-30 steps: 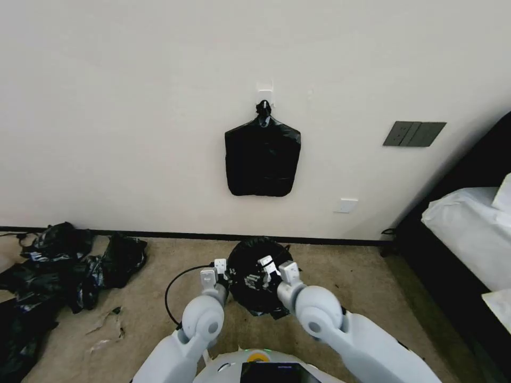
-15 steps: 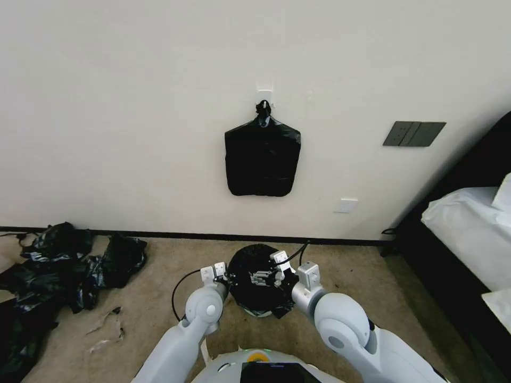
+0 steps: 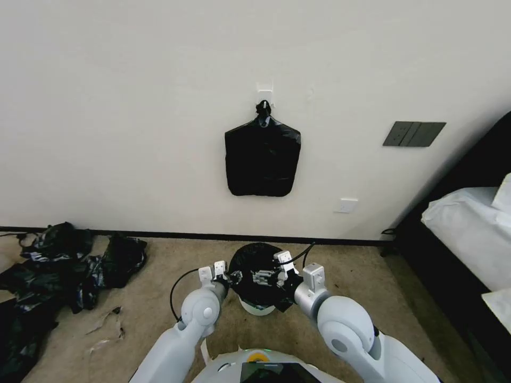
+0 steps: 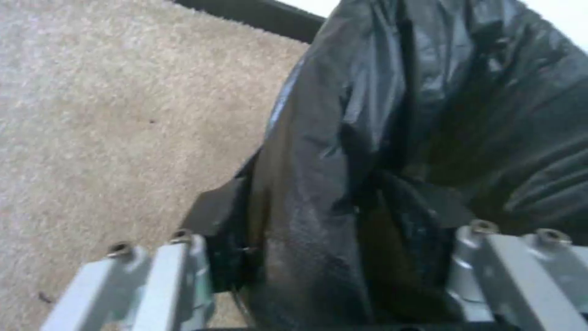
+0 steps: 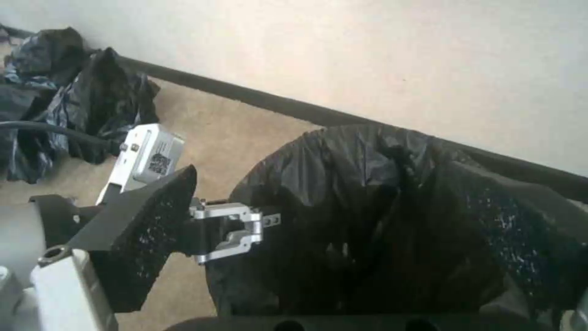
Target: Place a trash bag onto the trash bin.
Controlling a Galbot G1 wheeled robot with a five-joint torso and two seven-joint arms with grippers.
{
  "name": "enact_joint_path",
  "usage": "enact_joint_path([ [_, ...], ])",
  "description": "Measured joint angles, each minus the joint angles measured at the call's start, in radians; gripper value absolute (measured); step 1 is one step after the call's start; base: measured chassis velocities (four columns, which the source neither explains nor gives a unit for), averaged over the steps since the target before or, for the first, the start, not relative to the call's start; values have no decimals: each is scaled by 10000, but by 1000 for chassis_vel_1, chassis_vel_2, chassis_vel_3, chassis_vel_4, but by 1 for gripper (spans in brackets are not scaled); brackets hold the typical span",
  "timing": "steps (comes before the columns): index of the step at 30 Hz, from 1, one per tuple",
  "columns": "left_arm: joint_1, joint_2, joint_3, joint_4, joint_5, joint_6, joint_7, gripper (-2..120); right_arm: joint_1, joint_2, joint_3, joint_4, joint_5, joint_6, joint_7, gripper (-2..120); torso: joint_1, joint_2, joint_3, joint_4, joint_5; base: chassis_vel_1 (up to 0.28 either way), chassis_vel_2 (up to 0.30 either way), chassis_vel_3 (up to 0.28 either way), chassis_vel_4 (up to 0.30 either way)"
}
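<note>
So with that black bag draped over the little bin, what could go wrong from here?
1. The trash bag is thin film, draped over the bin's rim; a hard pull could tear it.
2. The trash bin looks small and light, with just its base showing under the bag; uneven tugging might tip it.
3. The film bunches in folds by the left tool, so it might slip free.

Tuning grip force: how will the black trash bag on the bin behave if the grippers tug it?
The trash bag looks thin and wrinkly, so probably floppy, stretching rather than pushing back. Its glossy film may slip between fingers. The small trash bin under it seems light; a hard tug could tip it.
</note>
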Motion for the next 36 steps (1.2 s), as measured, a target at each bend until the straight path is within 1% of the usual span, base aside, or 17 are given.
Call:
enact_joint_path([
  [5,70,54,-29,-98,63,72,119,81,-241,3,95,151,-192,36,-116,100,0,1,0,0,-1,0,0,0,0],
  [7,117,77,-57,-186,130,103,147,82,-292,12,130,162,-220,54,-125,100,0,1,0,0,-1,0,0,0,0],
  [10,349,247,-209,-607,910,128,636,97,-569,100,321,179,-488,284,-271,100,0,0,0,0,0,0,0,0,0],
  [11,349,247,-209,-607,910,128,636,97,-569,100,321,179,-488,284,-271,100,0,0,0,0,0,0,0,0,0],
  [13,502,354,-249,-803,1889,-181,1056,99,-834,263,495,-29,-1138,752,-461,100,-1,1,0,2,-2,0,0,0,0],
  [15,727,391,-369,-951,2973,-862,1563,100,-1272,614,790,-395,-1960,1554,-690,100,0,1,0,0,-1,0,0,0,0],
  [16,727,391,-369,-951,2973,-862,1563,100,-1272,614,790,-395,-1960,1554,-690,100,0,1,0,0,-1,0,0,0,0],
  [19,1719,357,-898,-1091,5515,-2944,2709,100,-2442,1700,1898,-1075,-3502,3652,-1305,100,0,1,1,-1,0,0,0,0,0],
  [20,1719,357,-898,-1091,5515,-2944,2709,100,-2442,1700,1898,-1075,-3502,3652,-1305,100,0,1,1,-1,0,0,0,0,0],
  [23,2621,229,-1447,-1177,7394,-4924,3304,100,-3454,2612,2771,-1239,-4370,5330,-1783,100,0,1,0,-2,-2,0,0,0,0],
  [24,2621,229,-1447,-1177,7394,-4924,3304,100,-3454,2612,2771,-1239,-4370,5330,-1783,100,0,1,0,-2,-2,0,0,0,0],
  [26,3195,28,-1892,-1350,8399,-6011,3507,100,-3966,3258,3338,-1385,-5205,6366,-1964,100,-1,1,0,0,-3,0,0,0,0],
  [27,3443,-90,-2112,-1477,8640,-6308,3588,100,-4168,3531,3655,-1520,-5562,6835,-2049,100,-1,1,0,1,0,0,0,0,0],
  [28,3443,-90,-2112,-1477,8640,-6308,3588,100,-4168,3531,3655,-1520,-5562,6835,-2049,100,-1,1,0,1,0,0,0,0,0],
  [32,4074,-393,-2714,-1594,9291,-6977,3817,100,-4668,4278,4610,-2105,-6577,8685,-2440,100,-1,1,0,1,0,0,0,0,0],
  [33,4074,-393,-2714,-1594,9291,-6977,3817,100,-4668,4278,4610,-2105,-6577,8685,-2440,100,-1,1,0,1,0,0,0,0,0],
  [36,4462,-539,-2934,-1599,9843,-7265,3804,100,-5201,4628,5109,-2185,-7356,9618,-2551,100,-1,1,0,-1,0,0,0,0,0],
])
